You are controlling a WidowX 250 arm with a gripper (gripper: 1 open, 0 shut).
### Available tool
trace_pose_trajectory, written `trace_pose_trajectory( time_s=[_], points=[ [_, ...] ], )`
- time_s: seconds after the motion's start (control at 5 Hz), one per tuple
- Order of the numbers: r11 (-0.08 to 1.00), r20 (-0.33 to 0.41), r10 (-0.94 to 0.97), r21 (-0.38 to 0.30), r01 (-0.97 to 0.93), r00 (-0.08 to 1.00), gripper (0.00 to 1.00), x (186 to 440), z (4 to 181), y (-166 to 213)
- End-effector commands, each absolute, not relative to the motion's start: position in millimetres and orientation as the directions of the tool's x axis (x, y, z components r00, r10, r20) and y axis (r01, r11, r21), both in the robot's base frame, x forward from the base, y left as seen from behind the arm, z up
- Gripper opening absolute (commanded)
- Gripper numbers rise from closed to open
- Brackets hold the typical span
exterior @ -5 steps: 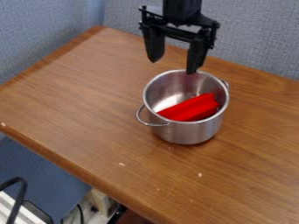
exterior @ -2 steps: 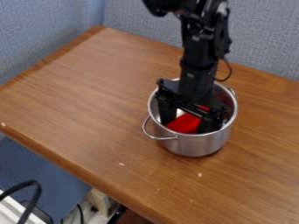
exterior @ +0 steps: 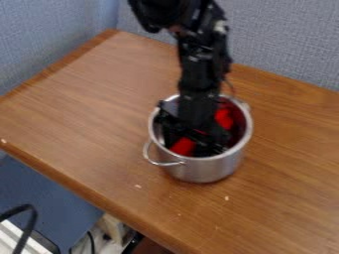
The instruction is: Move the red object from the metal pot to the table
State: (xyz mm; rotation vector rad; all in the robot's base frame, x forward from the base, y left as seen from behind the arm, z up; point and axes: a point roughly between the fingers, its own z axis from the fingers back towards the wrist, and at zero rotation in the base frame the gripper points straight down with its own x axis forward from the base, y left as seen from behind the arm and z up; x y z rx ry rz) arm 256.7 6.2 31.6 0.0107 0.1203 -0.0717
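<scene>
I am looking down at the table (exterior: 73, 104), a brown wooden top with visible grain, and the metal pot (exterior: 201, 162) is sitting on it toward the middle-right of my view, one small loop handle sticking out on its near-left side. My arm is reaching down from the top of the picture, and the gripper (exterior: 193, 130) is pointing straight down inside the pot, below the rim. The red object (exterior: 220, 121) is lying in the pot; I am seeing red on both sides of the black fingers, a brighter patch toward the far right wall and a smaller one low at the near side. The fingers are standing around or against the block, but the dark hardware is covering the contact, so I cannot tell from here whether the jaws are spread, closing, or already pinching the block. The picture is also soft around the fingertips. Beyond the table edge at lower left, I am seeing grey floor and some dark cables or frame parts.
</scene>
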Motion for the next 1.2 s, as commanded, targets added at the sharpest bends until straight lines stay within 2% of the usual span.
trace_pose_trajectory(
  time_s=[0.0,0.2,0.4,0.6,1.0],
  points=[
    [1.000,-0.043,-0.006,0.006,0.006,0.999,1.00,265.2,56.9,33.2],
    [1.000,-0.015,0.004,-0.004,-0.004,1.000,1.00,271.3,61.5,51.8],
    [1.000,-0.003,-0.021,0.002,0.021,1.000,0.00,275.7,60.5,65.4],
    [1.000,0.007,-0.022,0.006,0.022,1.000,0.00,279.3,51.8,60.1],
    [1.000,0.029,-0.007,-0.014,0.008,1.000,0.00,281.8,45.9,48.9]
  ],
)
